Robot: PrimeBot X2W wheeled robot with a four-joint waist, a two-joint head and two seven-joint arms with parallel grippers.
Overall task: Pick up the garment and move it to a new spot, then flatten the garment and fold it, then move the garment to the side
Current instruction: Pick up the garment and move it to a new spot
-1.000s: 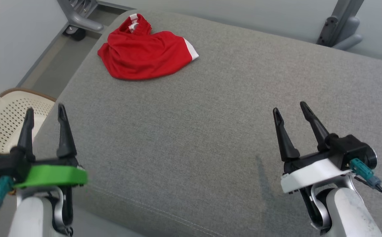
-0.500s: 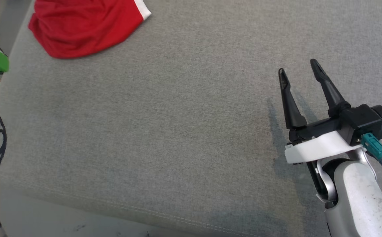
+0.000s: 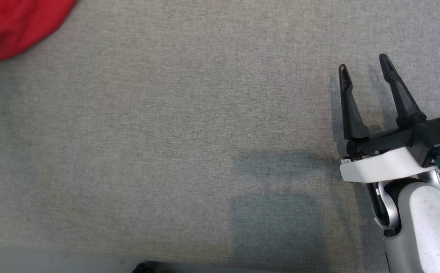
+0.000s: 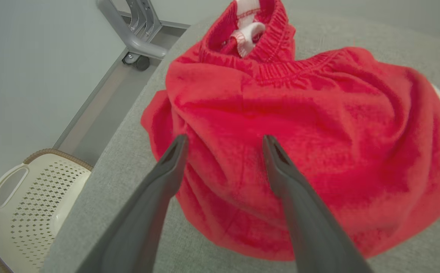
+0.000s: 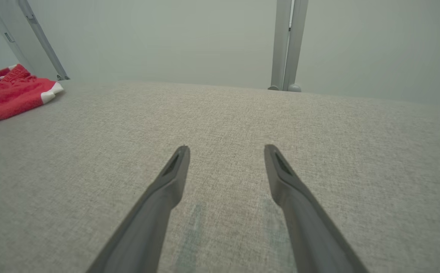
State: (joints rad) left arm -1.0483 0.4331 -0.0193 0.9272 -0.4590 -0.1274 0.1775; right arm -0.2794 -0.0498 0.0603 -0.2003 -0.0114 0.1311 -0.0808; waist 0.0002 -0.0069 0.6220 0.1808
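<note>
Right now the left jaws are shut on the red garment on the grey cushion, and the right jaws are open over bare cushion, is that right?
No. The left jaws are open, poised over the red garment, not closed on it; the left wrist view shows this. The garment lies on the grey cushion, and the right jaws are open over bare cushion.

Left gripper (image 4: 224,137), fingers spread wide; right gripper (image 3: 363,61), likewise.

Grey woven upholstered surface (image 3: 174,125), faint soft shadows on it. Pale grey-green walls (image 5: 167,38) behind. Grey metal post (image 5: 288,41) at far edge. Caster-footed frame leg (image 4: 129,36) on grey floor (image 4: 102,113). Cream perforated basket (image 4: 30,212) beside surface. Light even, diffuse.
</note>
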